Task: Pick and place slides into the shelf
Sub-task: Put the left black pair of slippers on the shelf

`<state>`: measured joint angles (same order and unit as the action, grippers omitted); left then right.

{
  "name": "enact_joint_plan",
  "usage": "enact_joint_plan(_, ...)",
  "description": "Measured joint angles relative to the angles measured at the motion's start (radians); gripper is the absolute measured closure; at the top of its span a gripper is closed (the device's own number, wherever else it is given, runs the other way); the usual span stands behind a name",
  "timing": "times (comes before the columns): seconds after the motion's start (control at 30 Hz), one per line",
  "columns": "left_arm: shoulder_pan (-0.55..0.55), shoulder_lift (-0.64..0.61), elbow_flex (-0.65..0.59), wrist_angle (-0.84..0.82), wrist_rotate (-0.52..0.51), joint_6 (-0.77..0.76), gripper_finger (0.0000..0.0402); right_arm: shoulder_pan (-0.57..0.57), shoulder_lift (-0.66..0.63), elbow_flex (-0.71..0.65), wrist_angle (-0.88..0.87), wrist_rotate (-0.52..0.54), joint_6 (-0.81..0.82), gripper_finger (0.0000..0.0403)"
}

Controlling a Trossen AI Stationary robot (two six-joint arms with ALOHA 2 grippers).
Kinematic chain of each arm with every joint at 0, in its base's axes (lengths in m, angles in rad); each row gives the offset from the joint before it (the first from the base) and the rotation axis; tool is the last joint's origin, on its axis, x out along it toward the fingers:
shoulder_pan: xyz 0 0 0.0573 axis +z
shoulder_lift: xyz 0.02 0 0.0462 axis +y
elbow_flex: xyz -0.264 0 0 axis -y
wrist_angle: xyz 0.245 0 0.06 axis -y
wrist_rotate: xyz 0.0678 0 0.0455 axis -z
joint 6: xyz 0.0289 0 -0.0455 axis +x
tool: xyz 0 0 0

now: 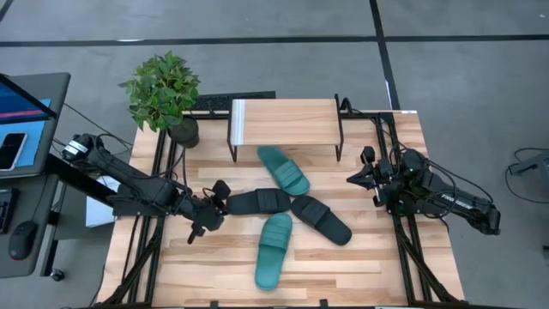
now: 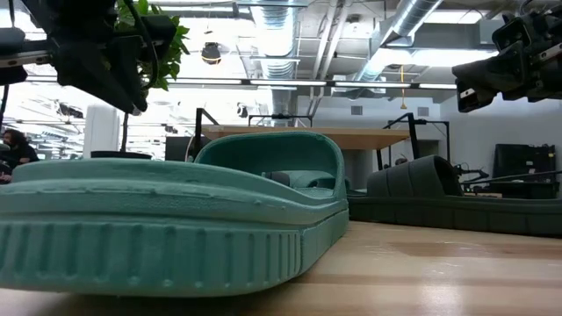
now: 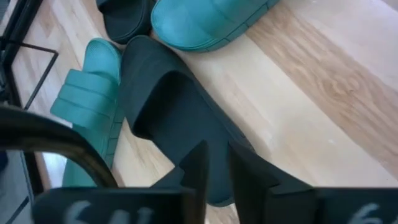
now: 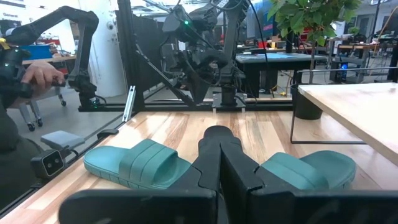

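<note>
As rubber looks light, flexible: grip black slide (image 1: 259, 202) at frame centre by strap or heel edge. Left gripper (image 1: 208, 211) narrow, empty; right gripper (image 1: 367, 178) closed.

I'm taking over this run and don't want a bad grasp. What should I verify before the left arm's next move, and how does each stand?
1. Left gripper at the heel end of the black slide: ok.
2. Fingers closed on it: not ok.
3. Shelf top free of slides: ok.
4. Teal slide lies between black slide and shelf: not ok.
5. Right gripper off to the side: ok.
</note>
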<state>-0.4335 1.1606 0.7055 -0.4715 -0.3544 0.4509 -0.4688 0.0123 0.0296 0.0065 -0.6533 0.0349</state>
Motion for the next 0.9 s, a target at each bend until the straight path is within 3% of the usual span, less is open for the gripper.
enact_joint_plan(0.13, 0.000, 0.000, 0.000, -0.001, -0.016, 0.017, 0.0303, 0.000, 0.000, 0.000, 0.000, 0.000, 0.000, 0.0403)
enact_joint_plan(0.4, 0.000, 0.002, -0.029, -0.002, 0.024, 0.218, 0.0236, 0.000, 0.000, 0.000, 0.000, 0.000, 0.000, 0.0403)
enact_joint_plan(0.7, 0.000, 0.087, -0.039, 0.001, -0.005, 0.363, 0.0223, 0.000, 0.000, 0.000, 0.000, 0.000, 0.000, 0.0403)
enact_joint_plan(0.9, 0.000, 0.208, -0.038, 0.037, -0.094, 0.424, 0.0223, 0.000, 0.000, 0.000, 0.000, 0.000, 0.000, 0.0403)
